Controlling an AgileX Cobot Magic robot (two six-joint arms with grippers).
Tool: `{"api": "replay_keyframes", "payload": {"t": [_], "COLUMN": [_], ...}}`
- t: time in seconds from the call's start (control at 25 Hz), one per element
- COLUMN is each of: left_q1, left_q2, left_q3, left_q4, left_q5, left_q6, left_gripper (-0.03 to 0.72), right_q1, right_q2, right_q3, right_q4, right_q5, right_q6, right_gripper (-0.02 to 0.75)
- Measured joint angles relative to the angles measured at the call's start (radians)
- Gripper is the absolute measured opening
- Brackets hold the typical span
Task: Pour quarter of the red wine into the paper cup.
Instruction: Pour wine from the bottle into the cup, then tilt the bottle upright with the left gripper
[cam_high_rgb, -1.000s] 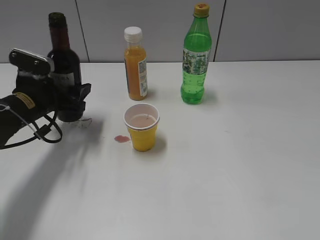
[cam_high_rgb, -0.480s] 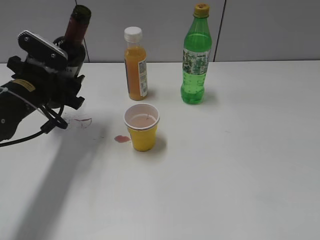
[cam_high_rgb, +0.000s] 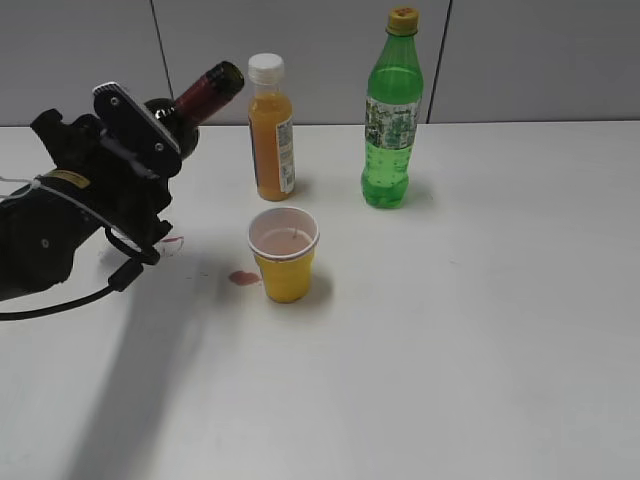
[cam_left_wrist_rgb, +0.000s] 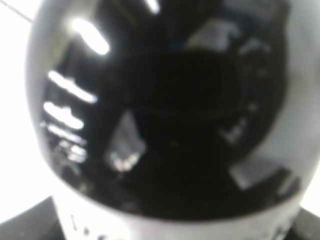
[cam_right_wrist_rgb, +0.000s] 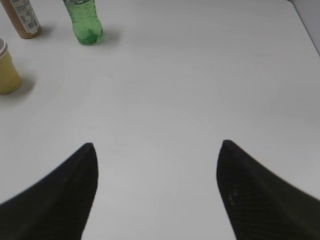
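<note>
My left gripper (cam_high_rgb: 140, 160) is shut on the red wine bottle (cam_high_rgb: 205, 92) and holds it off the table, tilted to the right, its maroon neck pointing up and right toward the orange juice bottle. The dark glass fills the left wrist view (cam_left_wrist_rgb: 165, 115). The yellow paper cup (cam_high_rgb: 284, 254) stands on the table right of and below the bottle's mouth, with a little pinkish liquid in it; it also shows in the right wrist view (cam_right_wrist_rgb: 7, 70). My right gripper (cam_right_wrist_rgb: 156, 150) is open and empty over bare table, out of the exterior view.
An orange juice bottle (cam_high_rgb: 271, 130) with a white cap stands behind the cup. A green soda bottle (cam_high_rgb: 392, 110) stands to its right. Small red spills (cam_high_rgb: 240, 278) lie on the white table (cam_high_rgb: 450, 330) left of the cup.
My left gripper has lifted the wine bottle off the table and tilted it from upright to slanting right, toward the cup. The cup and other bottles have not moved.
</note>
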Motion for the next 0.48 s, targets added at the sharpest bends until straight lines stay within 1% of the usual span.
{"api": "replay_keyframes", "payload": {"t": [0.2,0.48], "left_q1": [-0.004,-0.027], "left_q2": [0.0,0.0], "left_q3": [0.0,0.0], "left_q4": [-0.018,-0.083], "left_q5": [-0.009,-0.098], "left_q6": [0.17,0.345], "left_gripper": [0.527,0.527], "right_q1": [0.0,0.0], "right_q2": [0.0,0.0], "right_q3": [0.0,0.0], "right_q4": [0.0,0.0], "right_q5": [0.0,-0.002], "right_q6": [0.0,0.0], "right_gripper": [0.559,0.556]}}
